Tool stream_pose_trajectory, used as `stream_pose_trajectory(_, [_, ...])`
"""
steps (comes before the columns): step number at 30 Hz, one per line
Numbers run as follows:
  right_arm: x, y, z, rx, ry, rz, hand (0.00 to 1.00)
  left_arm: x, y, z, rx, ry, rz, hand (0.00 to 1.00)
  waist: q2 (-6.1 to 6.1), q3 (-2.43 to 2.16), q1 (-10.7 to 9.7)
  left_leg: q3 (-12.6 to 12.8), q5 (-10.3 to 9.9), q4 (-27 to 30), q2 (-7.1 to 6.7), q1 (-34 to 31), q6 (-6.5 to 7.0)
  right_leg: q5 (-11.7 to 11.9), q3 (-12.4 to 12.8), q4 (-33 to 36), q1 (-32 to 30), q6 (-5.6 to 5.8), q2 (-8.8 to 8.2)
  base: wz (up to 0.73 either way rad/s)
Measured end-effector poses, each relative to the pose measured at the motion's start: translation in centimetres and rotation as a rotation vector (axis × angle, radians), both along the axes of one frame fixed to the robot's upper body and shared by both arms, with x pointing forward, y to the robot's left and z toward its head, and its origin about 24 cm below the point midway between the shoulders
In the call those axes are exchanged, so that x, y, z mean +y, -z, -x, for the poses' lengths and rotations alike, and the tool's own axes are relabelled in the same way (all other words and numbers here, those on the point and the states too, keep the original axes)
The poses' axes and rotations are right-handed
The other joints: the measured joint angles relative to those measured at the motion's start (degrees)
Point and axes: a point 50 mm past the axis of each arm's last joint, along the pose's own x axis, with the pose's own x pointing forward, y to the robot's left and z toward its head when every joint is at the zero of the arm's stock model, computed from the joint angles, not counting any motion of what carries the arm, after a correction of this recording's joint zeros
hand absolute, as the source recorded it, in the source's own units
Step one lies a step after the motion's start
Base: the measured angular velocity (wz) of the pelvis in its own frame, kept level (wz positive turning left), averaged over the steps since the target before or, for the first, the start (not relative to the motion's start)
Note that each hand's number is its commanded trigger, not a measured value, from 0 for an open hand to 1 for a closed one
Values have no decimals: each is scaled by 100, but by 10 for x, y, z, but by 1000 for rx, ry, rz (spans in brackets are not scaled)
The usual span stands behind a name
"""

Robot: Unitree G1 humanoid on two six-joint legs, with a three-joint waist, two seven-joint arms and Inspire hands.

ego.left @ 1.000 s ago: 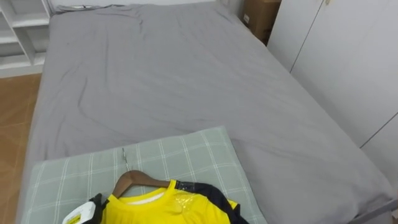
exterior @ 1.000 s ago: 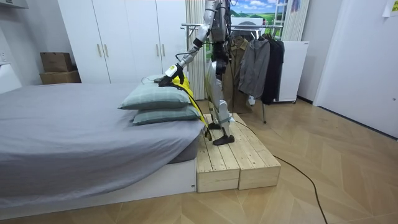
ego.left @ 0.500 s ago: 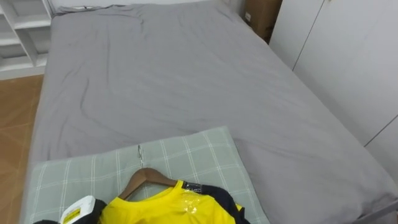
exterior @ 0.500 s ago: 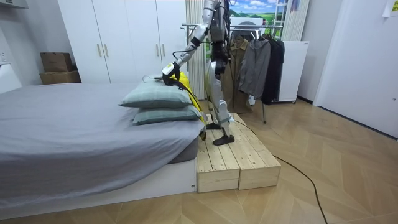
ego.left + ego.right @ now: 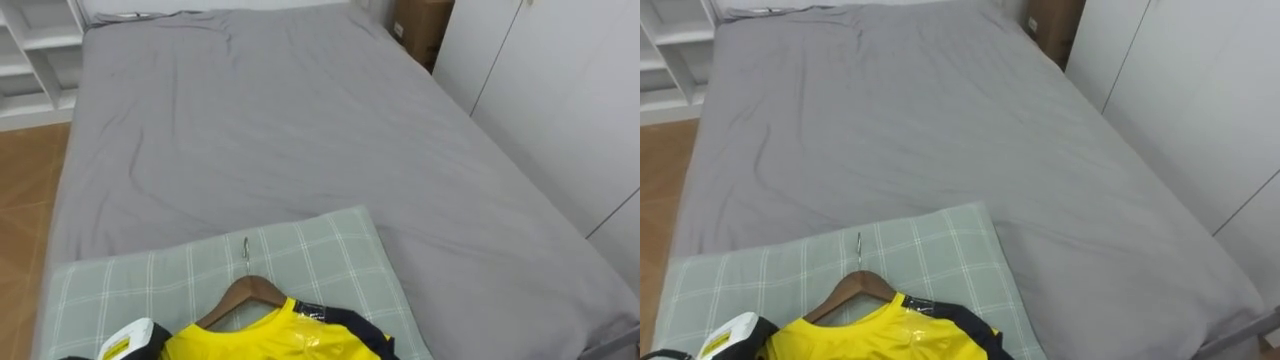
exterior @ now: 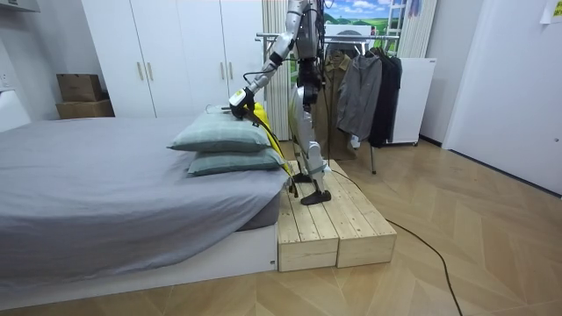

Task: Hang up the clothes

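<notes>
Shirt (image 5: 290,335) is on its hanger (image 5: 245,292) over the pillow (image 5: 300,250). I cannot tell the left hand's grip. Not yet on the rack (image 6: 268,37).

Robot on a wooden step (image 6: 334,224) by the bed (image 6: 97,189), left hand (image 6: 237,100) at a yellow shirt (image 6: 262,121) (over two green pillows (image 6: 215,137)).

You see a green checked pillow (image 5: 300,255) lying on the grey-sheeted bed (image 5: 280,120), beside white wardrobe doors (image 5: 560,90).

Yellow shirt (image 5: 272,336) with dark trim, brown hanger (image 5: 246,291), pale green checked pillow (image 5: 312,245), plain grey bedsheet (image 5: 280,130), white wardrobe (image 5: 560,90)
</notes>
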Motion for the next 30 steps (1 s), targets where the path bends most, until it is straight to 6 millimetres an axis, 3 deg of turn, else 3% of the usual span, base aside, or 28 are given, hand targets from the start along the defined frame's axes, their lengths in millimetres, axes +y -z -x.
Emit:
stream_pose_trajectory(9, [-1, 0, 3, -7, 9, 7, 0, -4, 5, 6, -8, -12, 7, 100, 113, -38, 1, 18, 0, -73, -1, 214, 0, -2, 19, -111, 206, 3, 18, 0])
stream_pose_trajectory(19, [-3, -2, -5, -59, 18, 18, 0, -9, -3, 7, -123, -21, 42, 100, 180, -23, 35, -12, 1, -54, 8, 211, -1, -1, -19, -100, 213, 2, 13, 1])
stream_pose_trajectory(30, [-7, -3, -5, -67, 7, 25, 0, -20, -17, 0, -251, 31, 64, 100, 222, 4, 155, -226, 1, -73, -5, 303, -1, 2, -181, -97, 399, 4, -22, 10])
